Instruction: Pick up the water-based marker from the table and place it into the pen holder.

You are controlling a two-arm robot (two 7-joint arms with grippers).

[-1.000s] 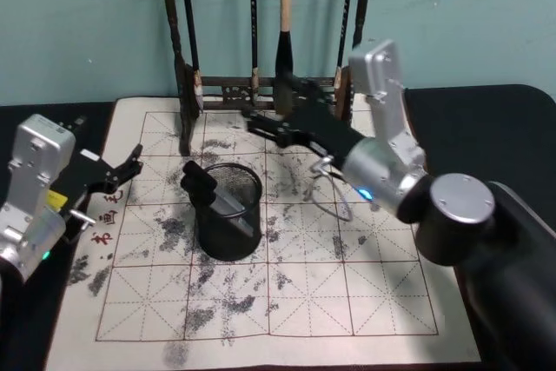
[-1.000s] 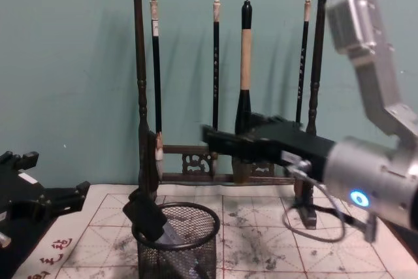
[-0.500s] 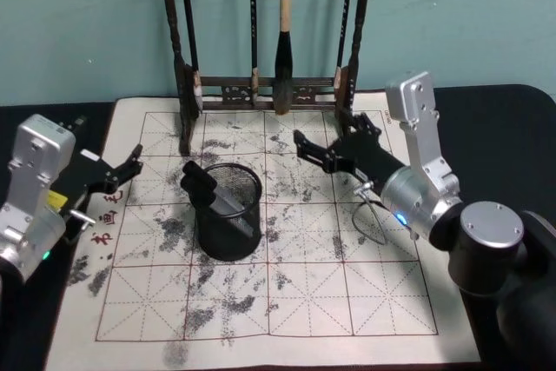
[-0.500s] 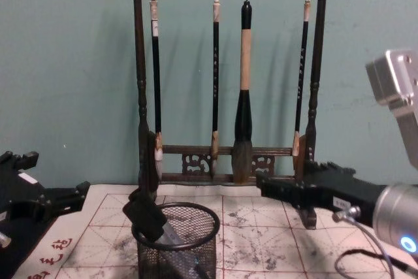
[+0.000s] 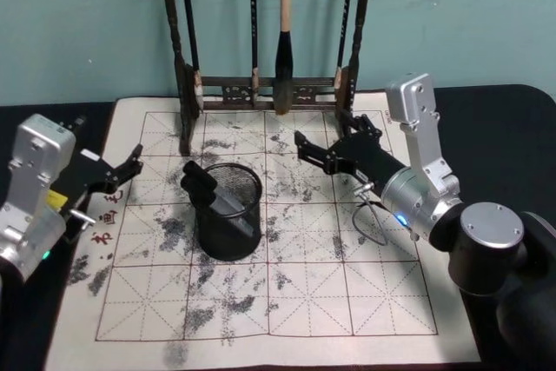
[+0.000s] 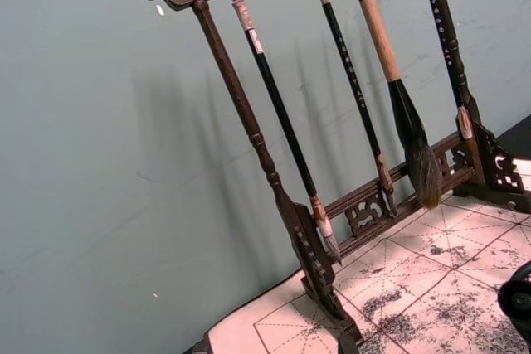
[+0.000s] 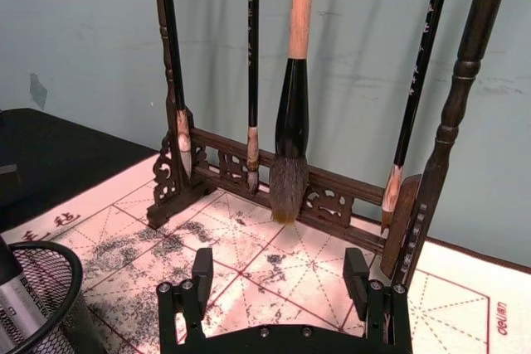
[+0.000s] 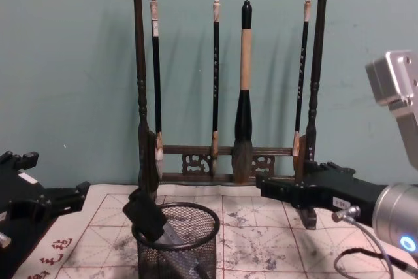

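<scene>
Marker (image 5: pixel 211 193) (black cap, grey barrel, judged light, rigid, slippery) is lodged in black wire-mesh pen holder (image 5: pixel 228 249); right gripper (image 5: pixel 323 155) is spread, empty; left gripper (image 5: pixel 122 173) likewise.

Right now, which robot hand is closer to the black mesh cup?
Right, slightly. The left gripper sits just left of the pen holder; the right gripper hovers slightly nearer, right and behind.

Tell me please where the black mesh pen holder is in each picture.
Head view: pen holder left of centre on the mat.
Chest view: bottom, left of centre.
Right wrist view: lower left corner.
Left wrist view: cannot tell; a dark edge at the lower right.
Shared landmark: the wooden brush rack behind it.
</scene>
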